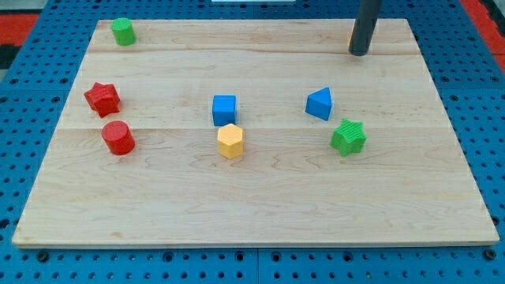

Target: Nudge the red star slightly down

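Bright, even light; sharp, faint shadows.

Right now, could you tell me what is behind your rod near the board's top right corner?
A sliver of something orange shows at the rod's left edge, above my tip. The rod covers the rest, so its shape is unclear.

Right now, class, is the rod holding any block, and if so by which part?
Nothing is held. My tip stands alone near the view's top right, far from the red star.

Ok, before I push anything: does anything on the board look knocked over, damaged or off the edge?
Nothing stands out. All blocks sit flat on the wooden board, none over an edge. The red star is at the view's left, just above the red cylinder. My tip is far off, at the view's top right.
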`<state>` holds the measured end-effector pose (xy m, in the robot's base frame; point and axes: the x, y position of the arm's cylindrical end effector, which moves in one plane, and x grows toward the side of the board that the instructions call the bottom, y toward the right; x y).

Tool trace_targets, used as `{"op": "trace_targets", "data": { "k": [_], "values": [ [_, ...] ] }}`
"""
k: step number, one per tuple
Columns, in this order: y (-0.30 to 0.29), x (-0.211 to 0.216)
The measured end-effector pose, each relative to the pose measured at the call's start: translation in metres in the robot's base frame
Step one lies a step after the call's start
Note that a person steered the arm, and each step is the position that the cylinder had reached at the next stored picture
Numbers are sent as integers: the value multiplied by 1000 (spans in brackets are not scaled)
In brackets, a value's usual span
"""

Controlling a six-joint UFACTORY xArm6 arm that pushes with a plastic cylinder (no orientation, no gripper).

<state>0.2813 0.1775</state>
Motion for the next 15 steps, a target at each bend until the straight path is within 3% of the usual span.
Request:
{"op": "trace_targets", "data": {
  "k": [5, 9, 15],
  "values": [
    [-7, 12],
    [-143, 55],
    [-387, 57]
  ]
}}
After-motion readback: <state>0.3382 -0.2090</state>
